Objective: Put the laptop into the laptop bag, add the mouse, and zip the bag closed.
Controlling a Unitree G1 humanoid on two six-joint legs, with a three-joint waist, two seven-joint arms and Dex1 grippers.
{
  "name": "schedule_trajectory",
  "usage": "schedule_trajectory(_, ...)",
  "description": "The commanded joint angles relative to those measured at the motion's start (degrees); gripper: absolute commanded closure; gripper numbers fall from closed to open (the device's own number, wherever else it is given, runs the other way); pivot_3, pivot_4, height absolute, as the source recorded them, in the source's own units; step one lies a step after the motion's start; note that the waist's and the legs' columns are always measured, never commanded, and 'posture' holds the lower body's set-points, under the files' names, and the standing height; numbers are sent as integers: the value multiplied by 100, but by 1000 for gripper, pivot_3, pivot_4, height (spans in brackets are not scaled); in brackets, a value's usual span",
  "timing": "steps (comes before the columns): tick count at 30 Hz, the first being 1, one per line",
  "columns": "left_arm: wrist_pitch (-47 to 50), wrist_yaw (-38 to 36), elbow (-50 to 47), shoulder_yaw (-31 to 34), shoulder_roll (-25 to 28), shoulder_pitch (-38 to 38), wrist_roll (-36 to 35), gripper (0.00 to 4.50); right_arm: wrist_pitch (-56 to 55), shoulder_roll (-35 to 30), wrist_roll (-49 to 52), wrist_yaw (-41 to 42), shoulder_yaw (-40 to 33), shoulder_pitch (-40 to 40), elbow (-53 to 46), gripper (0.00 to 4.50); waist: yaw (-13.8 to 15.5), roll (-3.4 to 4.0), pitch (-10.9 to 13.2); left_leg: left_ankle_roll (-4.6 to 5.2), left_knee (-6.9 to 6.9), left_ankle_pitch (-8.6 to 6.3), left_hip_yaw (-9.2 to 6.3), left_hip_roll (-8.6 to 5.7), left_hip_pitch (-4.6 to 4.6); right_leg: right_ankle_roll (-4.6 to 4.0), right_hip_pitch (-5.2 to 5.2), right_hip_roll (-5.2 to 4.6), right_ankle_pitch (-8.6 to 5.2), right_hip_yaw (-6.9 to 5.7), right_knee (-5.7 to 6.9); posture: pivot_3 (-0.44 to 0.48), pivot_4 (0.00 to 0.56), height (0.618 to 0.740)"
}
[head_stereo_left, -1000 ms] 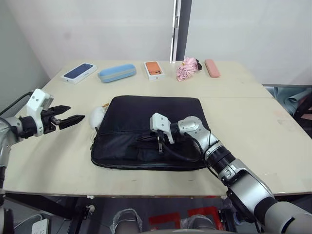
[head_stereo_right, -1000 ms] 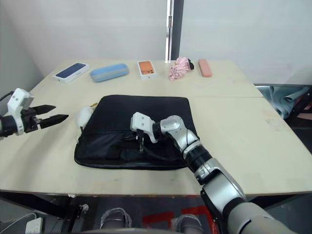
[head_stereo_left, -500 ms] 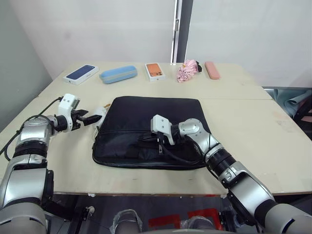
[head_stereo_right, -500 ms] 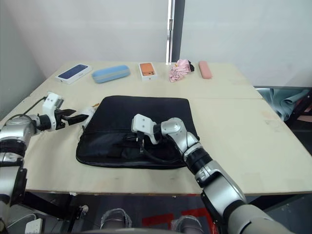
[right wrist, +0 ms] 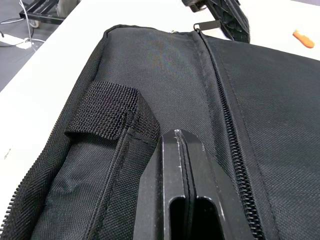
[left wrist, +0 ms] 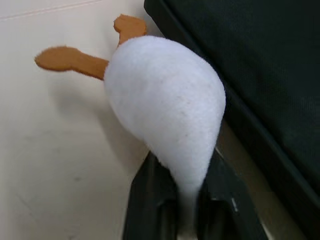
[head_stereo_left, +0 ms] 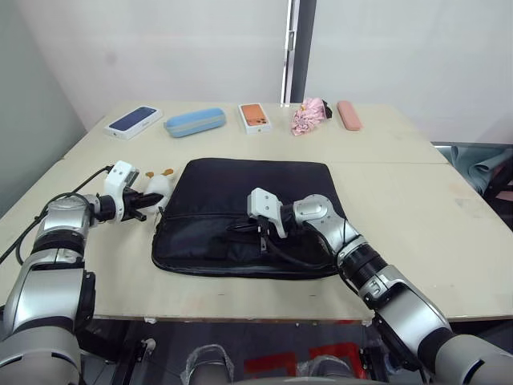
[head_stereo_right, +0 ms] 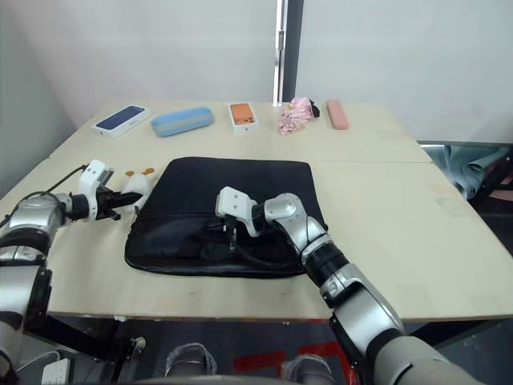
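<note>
Since the previous frame our left tool (head_stereo_left: 149,206) has closed in and now pinches the white plush charm with orange bits (left wrist: 165,112) beside the flat black fabric laptop bag (head_stereo_left: 240,212). Our right tool (right wrist: 181,165), fingers together and empty, rests on the bag, along its zip.
</note>
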Motion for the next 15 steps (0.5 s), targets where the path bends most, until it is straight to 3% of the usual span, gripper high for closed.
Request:
schedule_trajectory(1,179,-173,-649,489,283,190,-447,4436,295,-11,-180,-149,-52,57,366,4500,0,1,0,-1,-4,0,0,1,1,0,-1,0,0,-1,-2,0,150,740)
schedule_trajectory(3,309,-280,-1178,686,385,521,-650,4436,337,32,-190,-164,-62,25,401,4500,-8,3,2,-2,-10,0,-2,2,0,0,-3,1,0,-1,-2,0,150,740)
schedule_trajectory(6,831,-561,-2844,1171,647,1502,-1223,4436,336,93,-200,-199,-96,-27,516,4500,-61,5,3,-4,-22,-2,1,3,1,-1,-14,-1,-1,2,-2,0,150,740)
schedule_trajectory(11,1634,-866,-5329,1963,981,3464,-1939,4436,338,146,-234,-164,-78,-31,595,4500,-110,16,10,-7,-42,-3,7,5,-5,-4,-34,4,-6,2,-7,0,150,740)
schedule_trajectory(15,1948,-1127,-6701,2601,1101,4882,-2217,4436,327,206,-261,-209,-90,-46,689,4500,-163,34,20,-7,-88,-3,15,4,0,-9,-38,4,-7,5,-31,0,150,740)
